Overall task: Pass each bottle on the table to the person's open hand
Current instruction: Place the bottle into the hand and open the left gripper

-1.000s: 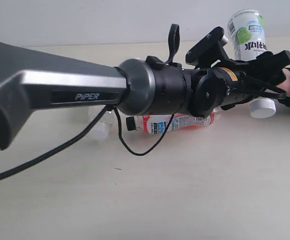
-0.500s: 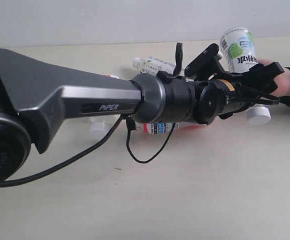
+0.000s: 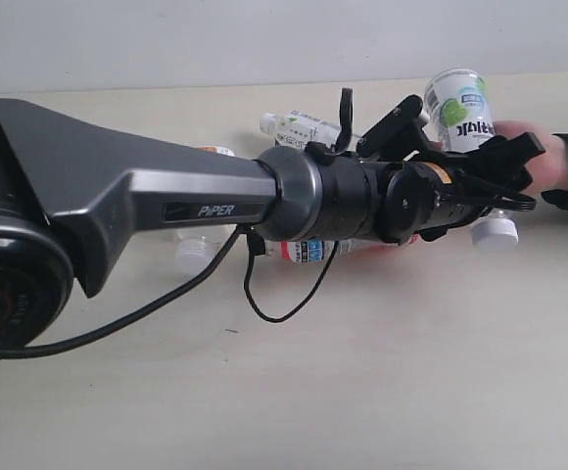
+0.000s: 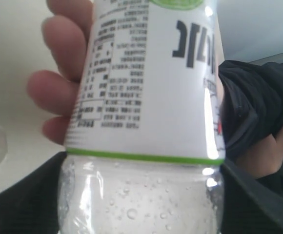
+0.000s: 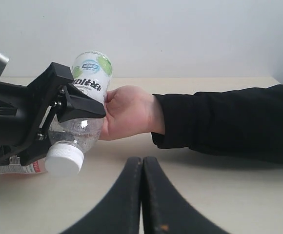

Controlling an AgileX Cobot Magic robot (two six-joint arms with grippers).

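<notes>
One white-green bottle (image 3: 460,106), pinched cap-down in the left hand (image 3: 506,178), touches the person's open hand (image 5: 128,113); right hand (image 5: 142,164) pressed together.

Looks like a robotics lab or test bench to me: plain pale table (image 3: 382,392), bare white wall (image 3: 264,39) right behind it, and a big grey-and-black robot arm (image 3: 147,191) with PiPER printed on it, loose black cable (image 3: 276,319) dangling off.

A plain, pale grey-white wall (image 3: 166,39) rose directly behind the far edge of a pale beige table (image 3: 411,392) with faint wood grain. Lighting was soft and even, casting only weak shadows on the surface.
</notes>
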